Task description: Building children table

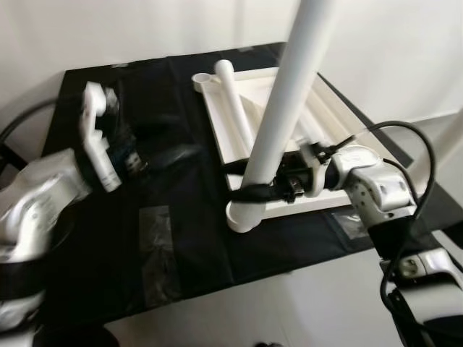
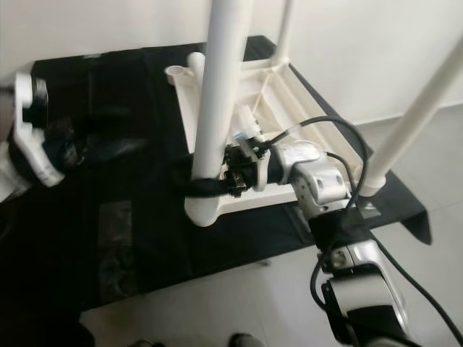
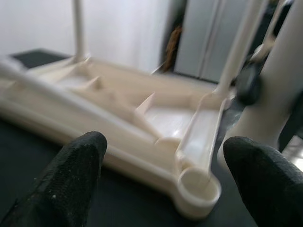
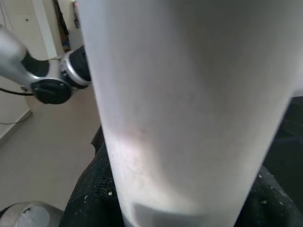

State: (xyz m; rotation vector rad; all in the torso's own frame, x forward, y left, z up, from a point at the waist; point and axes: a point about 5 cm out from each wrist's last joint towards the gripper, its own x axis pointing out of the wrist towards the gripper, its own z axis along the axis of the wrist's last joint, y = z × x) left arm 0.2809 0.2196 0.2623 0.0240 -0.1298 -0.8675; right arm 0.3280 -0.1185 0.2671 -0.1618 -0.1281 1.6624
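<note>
**Right gripper clamped on an upright table leg; left gripper spread beside the tabletop**

Right gripper [image 1: 253, 191] is clenched around the base of a white table leg [image 1: 289, 94], which it holds in the air near the empty near corner socket of the white tabletop [image 1: 246, 87]. From the right wrist camera, the leg [image 4: 189, 104] sits pressed between the black fingers [image 4: 90, 198]. The tabletop lies upside down, ribbed underside up, on a black cloth [image 1: 181, 246] covering the work surface. A second leg [image 2: 416, 119] rises from the corner to this gripper's right, and a third [image 2: 283, 32] from the far corner. A loose leg [image 1: 235, 108] lies flat on the underside, just beyond the gripper. Left gripper [image 1: 155, 155] hovers over the cloth well to the left of the tabletop, holding nothing; its fingertips [image 3: 71, 179] are spread wide and point at an empty corner socket [image 3: 199, 189].
</note>
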